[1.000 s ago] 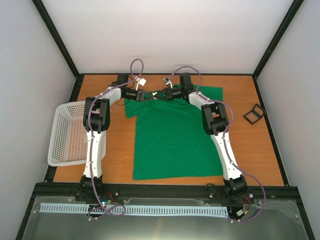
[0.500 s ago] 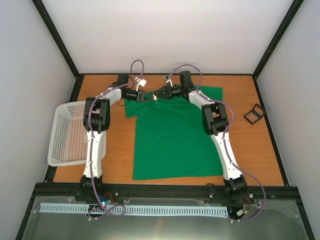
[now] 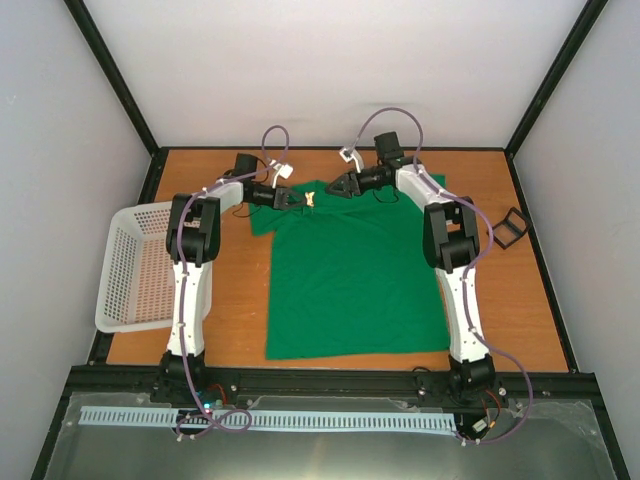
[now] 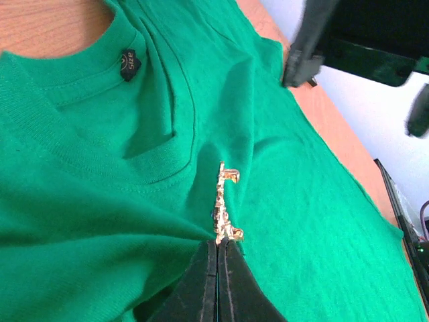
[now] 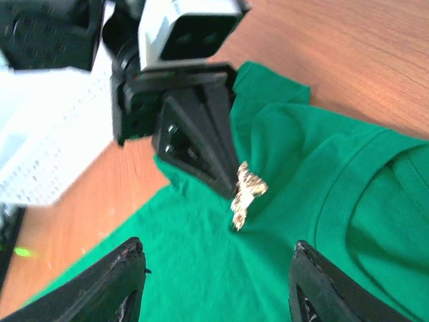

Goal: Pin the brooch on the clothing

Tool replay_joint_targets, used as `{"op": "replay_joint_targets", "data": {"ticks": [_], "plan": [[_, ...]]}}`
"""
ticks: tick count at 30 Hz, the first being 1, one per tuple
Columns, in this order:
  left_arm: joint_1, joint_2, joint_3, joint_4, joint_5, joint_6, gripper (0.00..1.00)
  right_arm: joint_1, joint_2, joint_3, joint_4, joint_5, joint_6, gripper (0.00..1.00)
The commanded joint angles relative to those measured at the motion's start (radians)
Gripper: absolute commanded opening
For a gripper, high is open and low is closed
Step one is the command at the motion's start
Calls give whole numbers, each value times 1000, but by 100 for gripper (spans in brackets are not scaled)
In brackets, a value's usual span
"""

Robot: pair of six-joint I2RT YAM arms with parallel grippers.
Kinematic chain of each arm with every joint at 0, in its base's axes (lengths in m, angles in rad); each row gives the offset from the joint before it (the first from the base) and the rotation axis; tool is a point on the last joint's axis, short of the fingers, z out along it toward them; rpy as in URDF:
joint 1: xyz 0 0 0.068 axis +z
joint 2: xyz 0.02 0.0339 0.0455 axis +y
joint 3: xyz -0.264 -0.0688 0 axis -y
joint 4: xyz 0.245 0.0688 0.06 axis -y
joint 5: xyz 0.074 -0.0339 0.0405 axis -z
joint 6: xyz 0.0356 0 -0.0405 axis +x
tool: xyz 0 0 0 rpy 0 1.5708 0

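High fixed view looking down from the near edge, wrist views close, facing each other, sharing the brooch [image 4: 226, 204]

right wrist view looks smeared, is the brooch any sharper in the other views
Right wrist: blurred throughout, the tiny glittery golden brooch and the black left gripper both soft-edged. Left wrist: sharp on the brooch and the bright green fabric T-shirt; only the dark right arm at the top is smeared. Top external: in focus, evenly lit, the brooch just a pale speck.

Green fabric T-shirt [image 3: 350, 280] lies at the wooden table's [image 3: 240, 300] centre; white mesh basket [image 3: 135, 270] at left edge, black square frame [image 3: 508, 228] right.
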Motion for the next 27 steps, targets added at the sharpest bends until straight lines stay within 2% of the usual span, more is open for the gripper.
{"op": "replay_joint_targets", "data": {"ticks": [1,4,7,18,27], "plan": [[0,-41,28,1,33,3,1,12,-99,-85,-191,111,-438,58],[0,-38,35,-7,38,0,1,21,-90,-70,-285,154,-538,58],[0,-37,36,-2,44,-19,1,42,-90,-73,-310,227,-588,58],[-1,-35,30,-14,59,-30,1,101,-60,-65,-289,426,-609,60],[0,-34,32,-50,81,-24,1,132,-13,-18,-244,522,-556,58]]}}
